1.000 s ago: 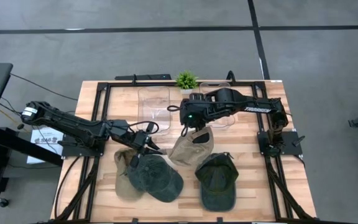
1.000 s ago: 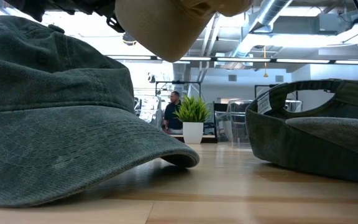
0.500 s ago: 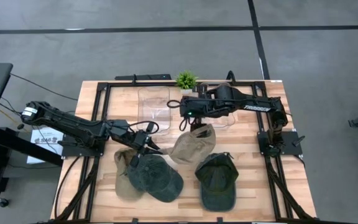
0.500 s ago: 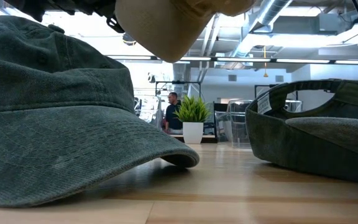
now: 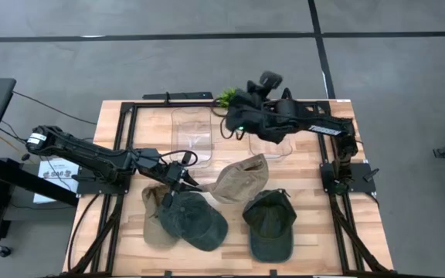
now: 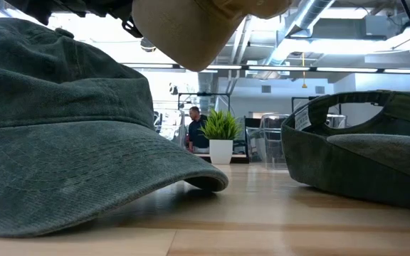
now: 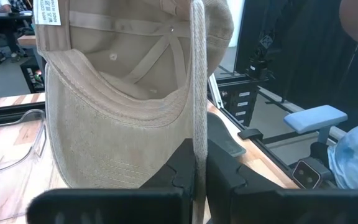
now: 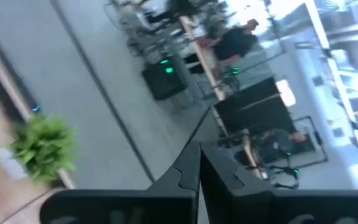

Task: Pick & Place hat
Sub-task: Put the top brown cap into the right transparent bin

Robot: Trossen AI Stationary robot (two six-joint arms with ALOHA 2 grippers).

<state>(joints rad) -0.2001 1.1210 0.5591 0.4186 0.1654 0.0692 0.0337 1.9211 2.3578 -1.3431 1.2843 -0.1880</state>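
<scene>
A tan hat (image 5: 239,179) hangs above the table's middle, its inside (image 7: 135,74) turned toward my left gripper (image 5: 194,185), which is shut on it. In the low view its brim (image 6: 191,28) hangs above the other hats. A dark grey-green hat (image 5: 197,222) rests brim down, partly on a khaki hat (image 5: 153,225). A dark olive hat (image 5: 270,224) lies upside down to their right. My right gripper (image 5: 242,104) is shut on nothing, high over the far edge near the plant. My left gripper pinches the tan hat's brim by its side edge (image 7: 197,134) between its two fingers (image 7: 179,165). The fingers come about level from the table's left. The hat is lifted clear of the table, with its crown toward the right.
Two clear plastic containers (image 5: 191,131) (image 5: 275,145) stand at the far middle, beside a small potted plant (image 6: 221,129). Black rails (image 5: 122,147) frame the wooden table. Bare wood lies at the near right. A person shows in the room beyond.
My right gripper has risen from just above the tan hat and swung toward the far edge, turning its wrist from pointing down to nearly level. It has stayed shut. The tan hat stays in my left gripper's hold.
</scene>
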